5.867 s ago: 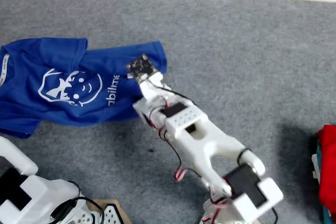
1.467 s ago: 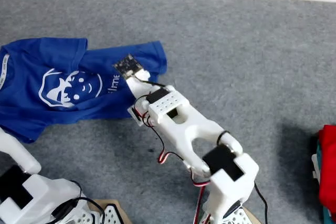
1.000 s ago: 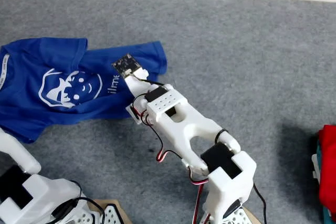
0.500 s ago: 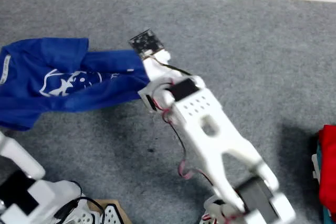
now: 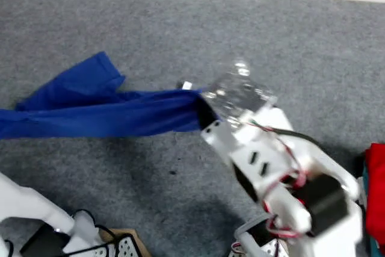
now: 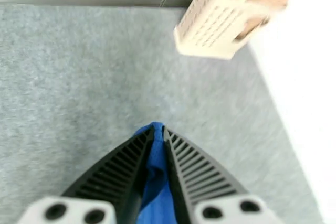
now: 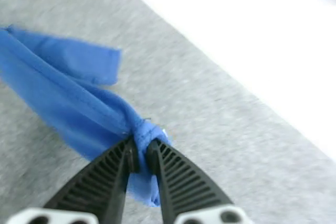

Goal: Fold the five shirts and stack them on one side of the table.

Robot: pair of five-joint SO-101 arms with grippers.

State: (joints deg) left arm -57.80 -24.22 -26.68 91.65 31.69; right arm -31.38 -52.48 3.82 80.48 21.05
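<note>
Right pincer point(image 7: 140, 149) pinches blue shirt point(image 5: 108, 115), bunched ropelike.

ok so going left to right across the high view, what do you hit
blue shirt pulled out long → right gripper shut on its end → right arm, white → red cloth at the edge

Blue shirt point(image 5: 108, 115): soft matt cloth, creased. Table cover point(image 5: 301, 46): grey felt-like carpet, rough, matt. Left gripper point(image 6: 158, 130) & right gripper point(image 7: 140, 145): black matt plastic w/ ribbed faces. Right arm point(image 5: 271, 154): white smooth plastic, slight sheen. Red cloth point(image 5: 376, 191): matt
</note>
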